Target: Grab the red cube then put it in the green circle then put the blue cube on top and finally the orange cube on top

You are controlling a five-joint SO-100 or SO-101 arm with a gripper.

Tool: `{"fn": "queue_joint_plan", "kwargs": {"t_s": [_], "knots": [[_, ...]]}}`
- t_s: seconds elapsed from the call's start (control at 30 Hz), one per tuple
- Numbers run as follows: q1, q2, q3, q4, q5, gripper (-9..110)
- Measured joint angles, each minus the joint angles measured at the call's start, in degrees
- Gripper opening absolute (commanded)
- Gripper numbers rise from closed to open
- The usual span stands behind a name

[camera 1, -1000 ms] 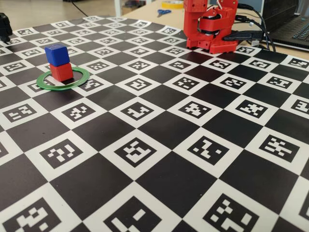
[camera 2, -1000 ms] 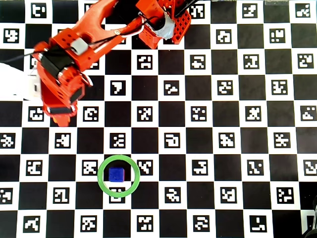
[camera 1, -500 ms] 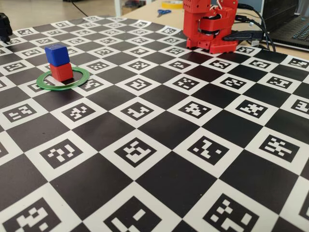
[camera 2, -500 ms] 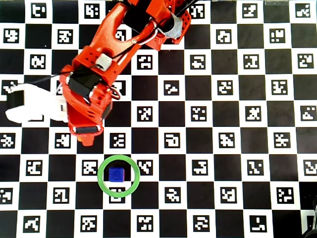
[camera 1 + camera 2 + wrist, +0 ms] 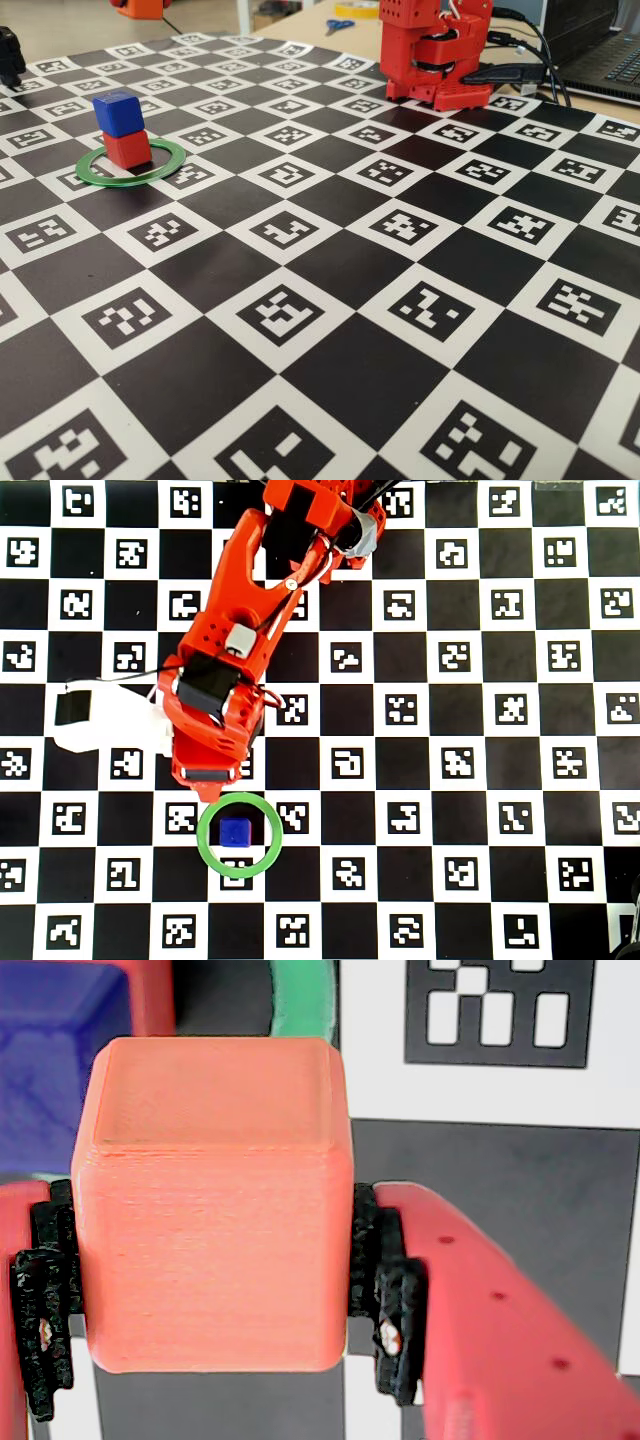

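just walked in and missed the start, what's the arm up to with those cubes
The arm is stacking cubes. The red cube already sits inside the green circle with the blue cube on top. The gripper is shut on the orange cube, held just beside the circle in the overhead view, not yet over the stack.

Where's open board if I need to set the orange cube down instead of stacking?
Right of the green circle the checkerboard is bare to its edge. Crowded: the ring, holding the blue cube on the red cube, with the claw beside it.
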Motion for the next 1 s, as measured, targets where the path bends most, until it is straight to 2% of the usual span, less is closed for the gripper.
{"fn": "queue_joint_plan", "kwargs": {"t_s": [0.4,1.0], "knots": [[-4.39,-5.54,-6.94,-1.85,3.87,4],[-5.71,-10.72,-7.73,-5.36,1.58,4]]}}
